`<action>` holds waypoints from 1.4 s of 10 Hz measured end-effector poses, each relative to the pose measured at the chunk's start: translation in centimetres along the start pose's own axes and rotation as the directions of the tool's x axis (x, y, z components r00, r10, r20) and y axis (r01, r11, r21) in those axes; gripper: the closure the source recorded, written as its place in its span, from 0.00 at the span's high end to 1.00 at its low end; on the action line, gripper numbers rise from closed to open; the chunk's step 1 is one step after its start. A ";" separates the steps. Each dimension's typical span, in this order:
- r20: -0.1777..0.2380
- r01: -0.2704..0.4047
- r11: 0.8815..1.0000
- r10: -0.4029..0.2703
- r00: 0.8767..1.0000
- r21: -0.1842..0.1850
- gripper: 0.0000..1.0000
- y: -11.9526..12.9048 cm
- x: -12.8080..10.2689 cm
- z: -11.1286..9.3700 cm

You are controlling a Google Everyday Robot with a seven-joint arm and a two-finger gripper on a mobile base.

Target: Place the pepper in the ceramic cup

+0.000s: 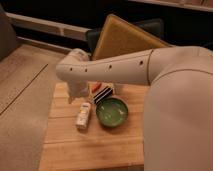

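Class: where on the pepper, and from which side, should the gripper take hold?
Probably across its narrow body, from above: the pepper lies low on the table, partly hidden by the arm, with the striped block close beside it, crowding a sideways approach. The gripper hangs image-left of the pepper.

White arm (125, 65) stretched across view; wrist (74, 69) bent down, hand (75, 96) hanging below, view's left.

The table (95, 145) is pale wood with lines between the boards. The green bowl (112, 112) looks shiny and smooth. The arm (115, 67) is smooth white plastic, maybe matt. Its gripper (75, 96) hangs over the table's upper left.
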 end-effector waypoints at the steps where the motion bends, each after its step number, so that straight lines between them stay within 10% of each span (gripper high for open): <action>1: 0.090 -0.073 0.997 0.075 0.993 -0.020 0.65 -1.3 -3.4 -0.9; 5: 0.258 -0.240 0.966 0.256 0.931 -0.093 0.65 -5.7 -9.5 -2.7; 10: 0.247 -0.238 0.966 0.256 0.935 -0.101 0.65 -5.7 -8.4 -3.7; 14: 0.206 -0.188 0.964 0.226 0.952 -0.187 0.65 -1.9 -10.4 -0.4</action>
